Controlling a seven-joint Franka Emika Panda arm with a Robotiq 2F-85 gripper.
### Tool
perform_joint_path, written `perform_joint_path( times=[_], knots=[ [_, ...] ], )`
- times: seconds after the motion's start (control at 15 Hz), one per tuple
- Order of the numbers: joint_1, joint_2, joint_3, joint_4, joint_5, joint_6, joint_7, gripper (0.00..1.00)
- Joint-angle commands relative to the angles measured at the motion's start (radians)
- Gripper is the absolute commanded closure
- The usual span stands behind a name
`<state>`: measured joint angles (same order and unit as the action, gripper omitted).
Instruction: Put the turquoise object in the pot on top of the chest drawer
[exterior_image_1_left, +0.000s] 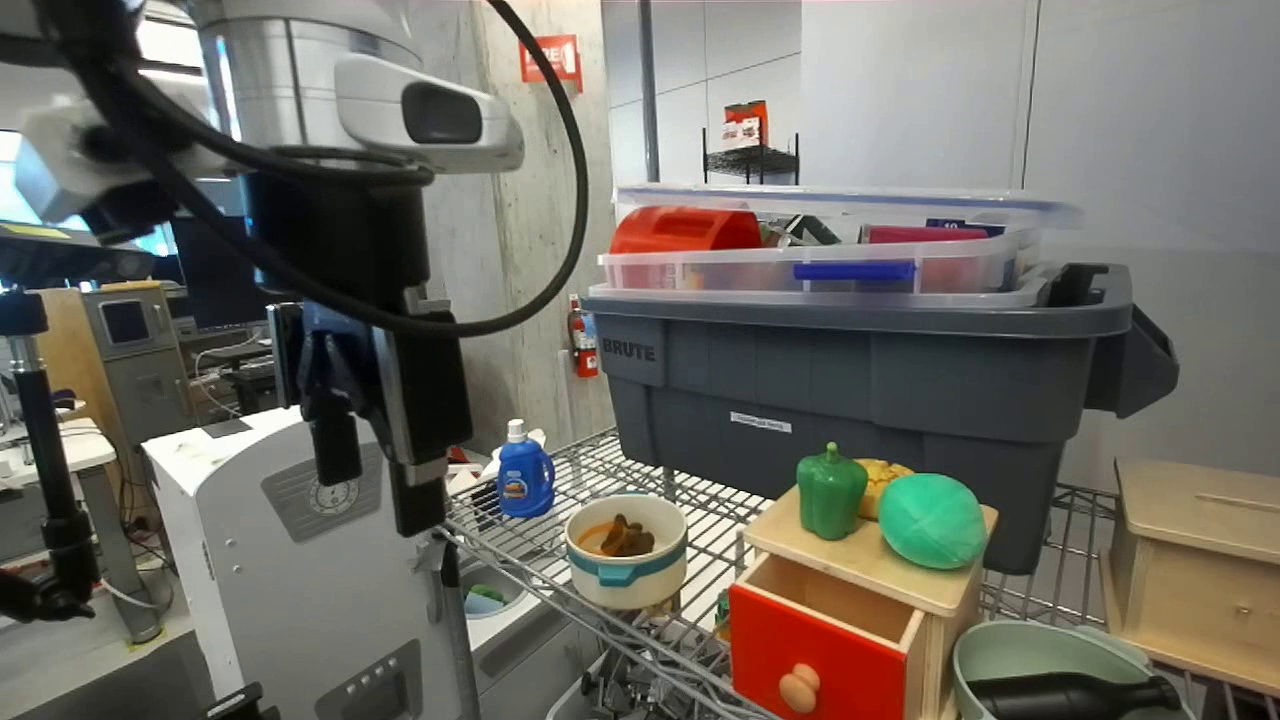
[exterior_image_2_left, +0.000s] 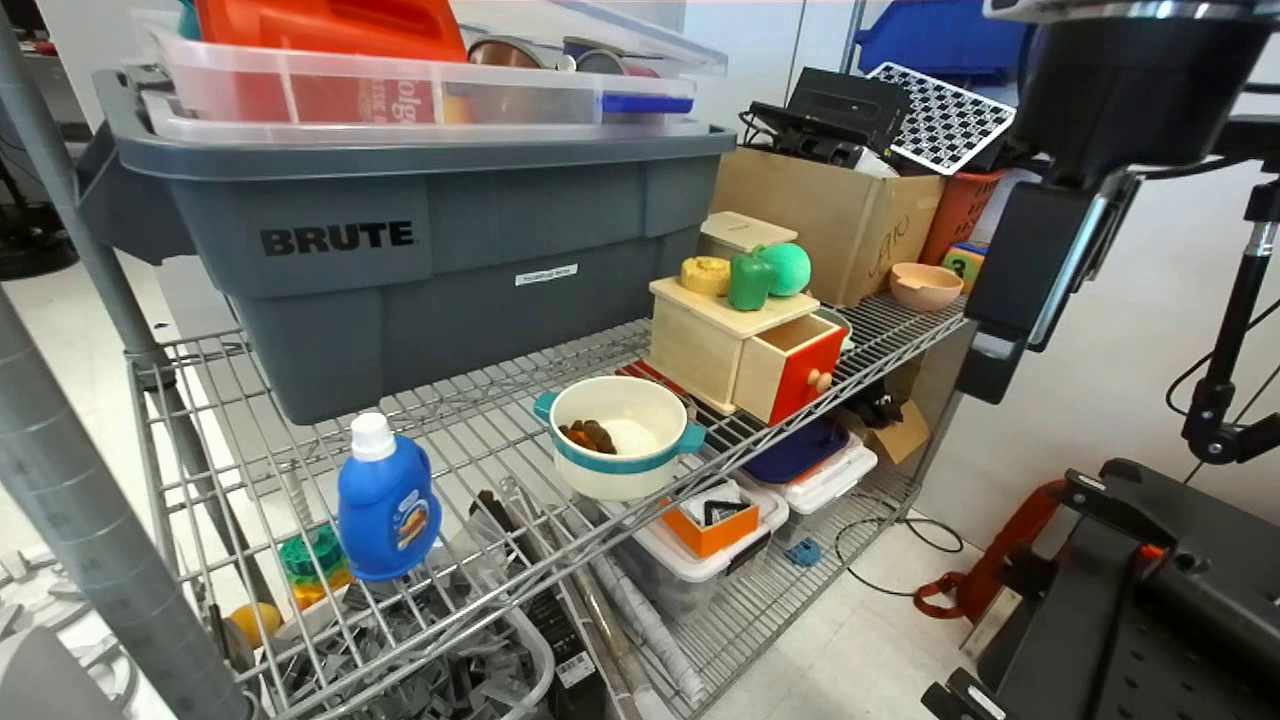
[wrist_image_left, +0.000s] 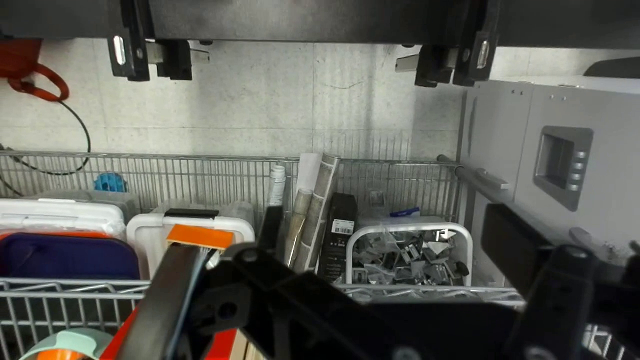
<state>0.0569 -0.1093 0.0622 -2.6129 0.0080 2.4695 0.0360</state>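
The turquoise object (exterior_image_1_left: 933, 520) (exterior_image_2_left: 786, 268), smooth and round, rests on the flat top of the chest drawer (exterior_image_1_left: 870, 566) (exterior_image_2_left: 690, 350). Its red drawer front (exterior_image_1_left: 815, 650) is pulled out partway. Beside the chest, on the wire shelf, stands the cream pot (exterior_image_1_left: 630, 596) (exterior_image_2_left: 615, 486) with a teal band and handles; brown pieces lie inside. My gripper (exterior_image_1_left: 380, 482) hangs pointing down in front of the shelf, away from all of them. In the wrist view the gripper (wrist_image_left: 390, 227) is open, its fingers wide apart with nothing between; turquoise object and pot are out of that view.
A dark green pepper (exterior_image_1_left: 832, 495) and a yellow piece (exterior_image_2_left: 706, 276) share the chest top. A blue bottle (exterior_image_2_left: 388, 510) stands near the pot. Behind rises the big grey tote (exterior_image_1_left: 830, 390). A grey-green tub (exterior_image_1_left: 1000, 640) holding a black bottle sits beside the chest.
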Motion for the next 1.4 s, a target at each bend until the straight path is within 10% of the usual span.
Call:
perform_joint_path(
  times=[0.0, 1.33],
  knots=[
    [-0.005, -0.149, -0.005, -0.102, 0.007, 0.014, 0.026, 0.0],
    [-0.013, -0.291, -0.003, -0.133, -0.002, -0.01, 0.039, 0.0]
  ],
)
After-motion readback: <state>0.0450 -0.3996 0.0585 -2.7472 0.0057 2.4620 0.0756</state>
